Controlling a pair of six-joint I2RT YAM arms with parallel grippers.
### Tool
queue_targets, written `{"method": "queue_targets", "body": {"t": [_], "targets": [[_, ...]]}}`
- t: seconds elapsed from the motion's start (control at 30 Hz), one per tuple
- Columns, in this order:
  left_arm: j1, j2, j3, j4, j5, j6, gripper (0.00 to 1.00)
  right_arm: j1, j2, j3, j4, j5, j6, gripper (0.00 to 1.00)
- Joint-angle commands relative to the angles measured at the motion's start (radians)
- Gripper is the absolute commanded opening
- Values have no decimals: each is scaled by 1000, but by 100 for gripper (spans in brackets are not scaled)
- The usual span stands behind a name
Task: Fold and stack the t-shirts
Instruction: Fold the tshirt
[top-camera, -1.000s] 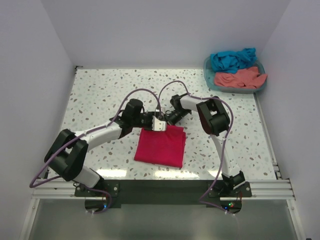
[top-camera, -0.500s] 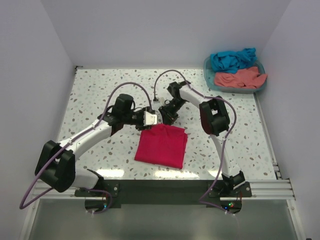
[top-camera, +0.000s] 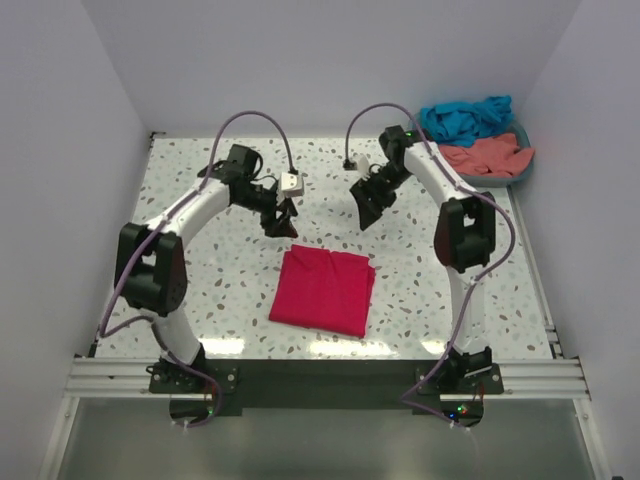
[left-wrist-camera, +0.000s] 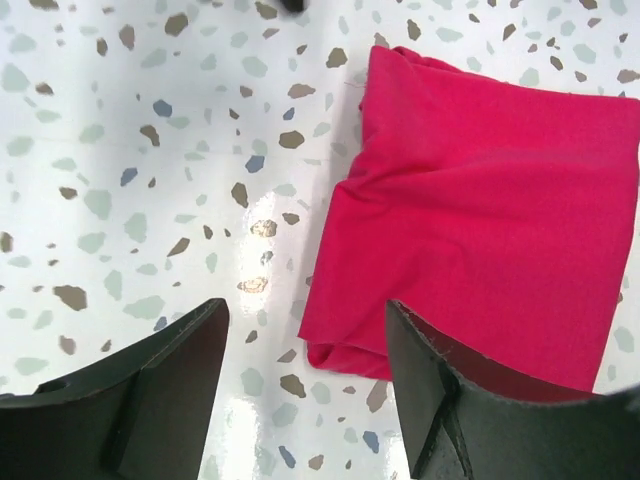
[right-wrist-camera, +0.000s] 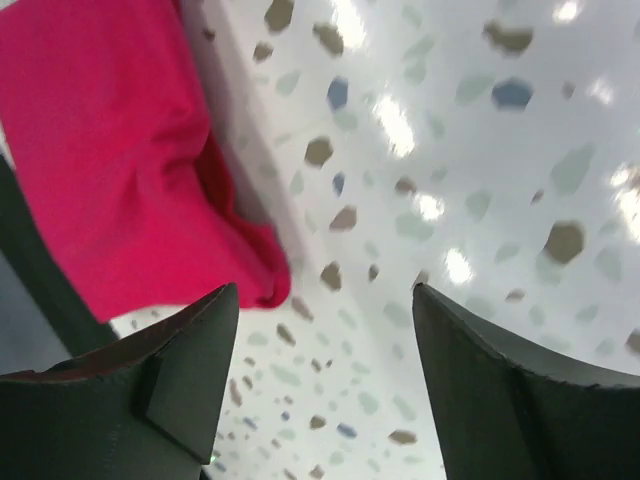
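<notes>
Crimson-pink t-shirt (top-camera: 322, 290), folded on the tabletop (top-camera: 200, 290); my left gripper (top-camera: 280, 221) and right gripper (top-camera: 368, 208) hang wide, empty. Risk: lifting the teal-blue t-shirt (top-camera: 466, 119) may drag the touching salmon-coral t-shirt (top-camera: 482, 156) along.

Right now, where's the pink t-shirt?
Top view: the folded pink t-shirt lies flat on the table, centre, on the near side of the left gripper and right gripper, touching neither.
</notes>
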Motion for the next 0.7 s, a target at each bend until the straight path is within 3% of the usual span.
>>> {"method": "queue_targets", "body": {"t": [0.0,0.33,0.67], "targets": [[31,142,141,-254,118,16,69,-13,-129,-134,-95,-85,-50,75],[48,425,334,-388,129,-52,67,-10,-117,-348,101,-200,92,75],[47,466,298,-360,98,-81,64,-1,-88,-420,121,-197,85,67]]}}
